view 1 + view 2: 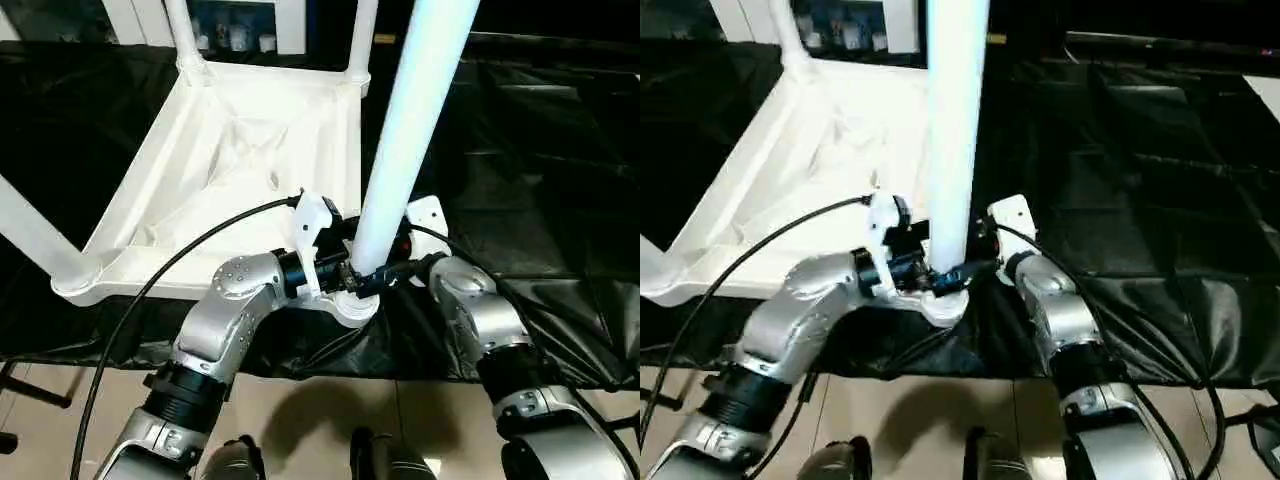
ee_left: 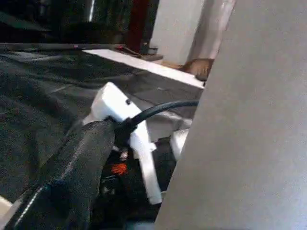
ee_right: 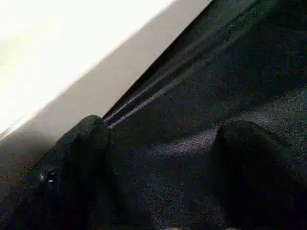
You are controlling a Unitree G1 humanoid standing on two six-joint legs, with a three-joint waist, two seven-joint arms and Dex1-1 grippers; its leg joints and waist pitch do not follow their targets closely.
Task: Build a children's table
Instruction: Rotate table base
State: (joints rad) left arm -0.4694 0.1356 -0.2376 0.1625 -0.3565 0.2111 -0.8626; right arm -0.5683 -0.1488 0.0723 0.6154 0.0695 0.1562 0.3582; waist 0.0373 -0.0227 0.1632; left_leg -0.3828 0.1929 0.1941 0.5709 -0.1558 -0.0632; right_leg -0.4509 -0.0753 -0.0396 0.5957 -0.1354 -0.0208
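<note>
The white table top (image 1: 250, 150) lies upside down on black cloth, ribbed underside up. Three white legs stand in its sockets: far left (image 1: 185, 35), far right (image 1: 362, 35) and near left (image 1: 35, 235). A fourth leg (image 1: 410, 130) stands upright in the near right corner socket (image 1: 355, 305). My left gripper (image 1: 340, 272) is open at this leg's base from the left; one of its fingers (image 2: 72, 177) lies against the leg (image 2: 249, 143). My right gripper (image 1: 392, 268) sits close on the leg's right side, open (image 3: 163, 163), with only cloth between its fingers (image 3: 79, 158).
Black cloth (image 1: 540, 150) covers the work surface, wrinkled to the right. Its near edge hangs over a light tiled floor (image 1: 320, 410). A white cabinet (image 1: 240, 25) stands at the back. Black cables loop along both forearms near the socket.
</note>
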